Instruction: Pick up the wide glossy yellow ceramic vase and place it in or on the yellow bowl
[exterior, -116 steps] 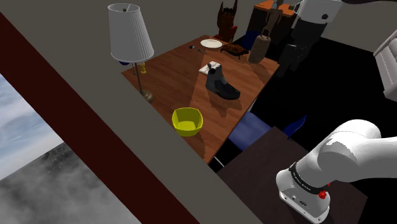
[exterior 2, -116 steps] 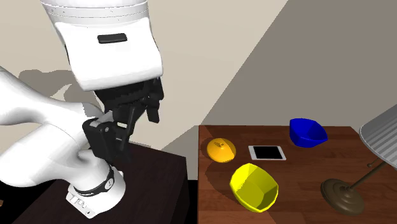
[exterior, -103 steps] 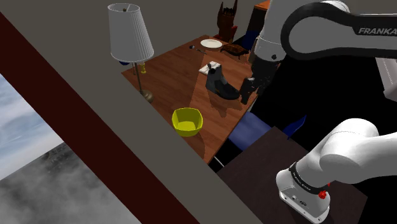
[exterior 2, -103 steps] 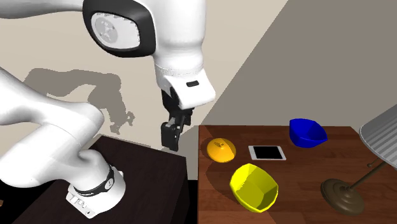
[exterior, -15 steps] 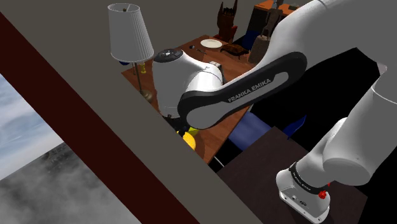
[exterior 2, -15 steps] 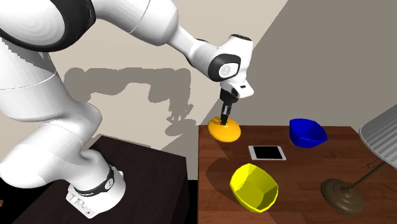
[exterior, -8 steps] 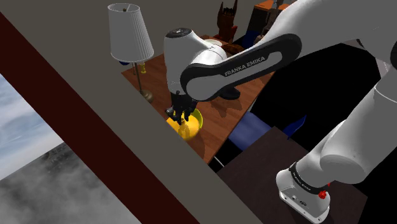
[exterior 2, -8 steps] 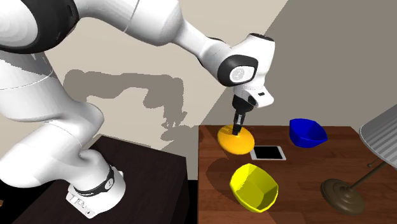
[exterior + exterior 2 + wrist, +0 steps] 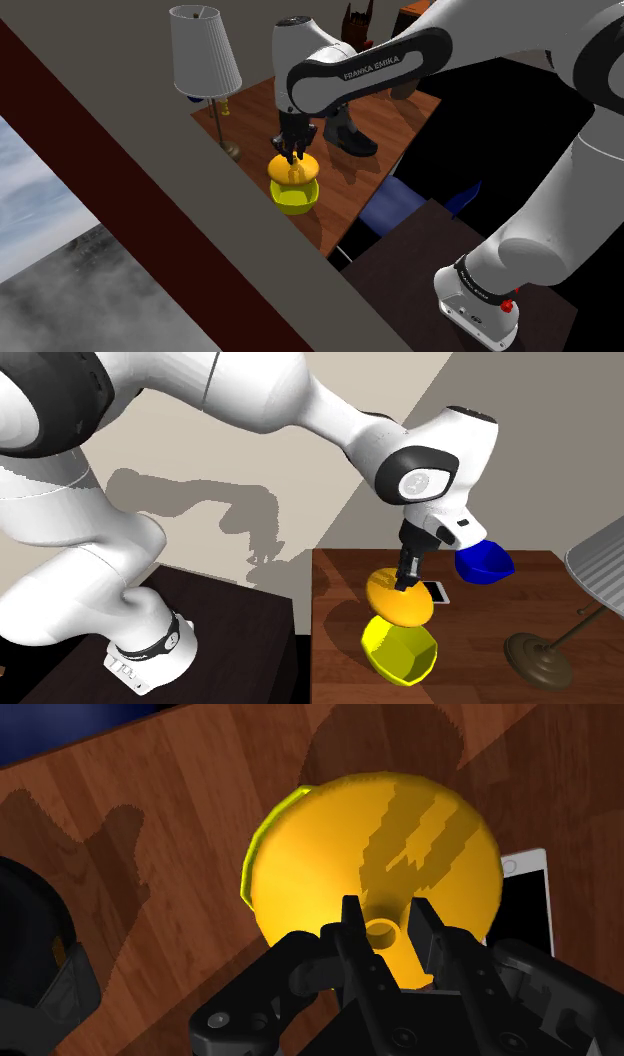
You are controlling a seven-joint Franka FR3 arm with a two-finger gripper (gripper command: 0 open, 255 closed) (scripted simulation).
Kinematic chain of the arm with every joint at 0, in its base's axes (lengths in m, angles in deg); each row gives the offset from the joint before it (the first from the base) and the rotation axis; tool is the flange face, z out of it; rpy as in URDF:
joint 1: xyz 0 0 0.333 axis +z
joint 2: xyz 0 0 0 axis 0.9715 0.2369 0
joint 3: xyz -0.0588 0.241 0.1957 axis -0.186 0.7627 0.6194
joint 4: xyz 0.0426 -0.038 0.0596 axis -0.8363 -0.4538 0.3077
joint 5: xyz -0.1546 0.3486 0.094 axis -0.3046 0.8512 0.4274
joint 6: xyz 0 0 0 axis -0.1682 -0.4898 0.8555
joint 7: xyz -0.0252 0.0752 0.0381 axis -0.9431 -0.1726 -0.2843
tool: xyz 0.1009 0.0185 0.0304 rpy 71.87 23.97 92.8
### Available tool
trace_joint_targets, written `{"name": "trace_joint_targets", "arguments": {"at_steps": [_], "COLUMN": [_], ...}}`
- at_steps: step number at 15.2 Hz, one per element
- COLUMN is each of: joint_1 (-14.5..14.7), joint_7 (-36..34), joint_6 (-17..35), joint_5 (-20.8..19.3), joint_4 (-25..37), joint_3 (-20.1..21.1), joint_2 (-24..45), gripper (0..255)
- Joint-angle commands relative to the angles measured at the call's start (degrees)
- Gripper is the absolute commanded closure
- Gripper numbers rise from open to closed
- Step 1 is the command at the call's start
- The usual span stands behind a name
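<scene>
The wide orange-yellow vase (image 9: 399, 599) hangs by its short neck from my black gripper (image 9: 408, 576), which is shut on it. It hovers directly over the yellow bowl (image 9: 401, 649) on the wooden table (image 9: 470, 672). Whether vase and bowl touch I cannot tell. In the shoulder view the gripper (image 9: 291, 153) points down, with the vase (image 9: 294, 171) just above the bowl (image 9: 296, 198) near the table's front corner. In the wrist view the fingers (image 9: 352, 920) clasp the neck of the vase (image 9: 370, 864), and a sliver of the bowl's rim (image 9: 259, 839) shows past its edge.
A white-framed tablet (image 9: 438, 593) lies behind the bowl, with a blue bowl (image 9: 484, 559) further back. A floor lamp (image 9: 206, 52) stands on the table, its base (image 9: 540, 658) at the second exterior view's right. A black boot (image 9: 346, 136) and a blue chair (image 9: 396, 204) are nearby.
The arm has lifted the vase off the table and now holds it directly above the yellow bowl. The gripper stays shut.
</scene>
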Motion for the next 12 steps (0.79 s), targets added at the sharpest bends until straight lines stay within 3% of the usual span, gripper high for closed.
{"name": "trace_joint_targets", "arguments": {"at_steps": [1,2,12], "joint_1": [-1.3,-2.2,-1.7], "joint_7": [2.4,4.0,2.6], "joint_6": [-1.2,-2.2,4.5], "joint_5": [-0.1,-0.5,-2.5], "joint_4": [1.7,3.6,0.1], "joint_3": [-1.0,-1.7,-2.3], "joint_2": [0.4,1.4,5.0], "gripper": [255,255,255]}}
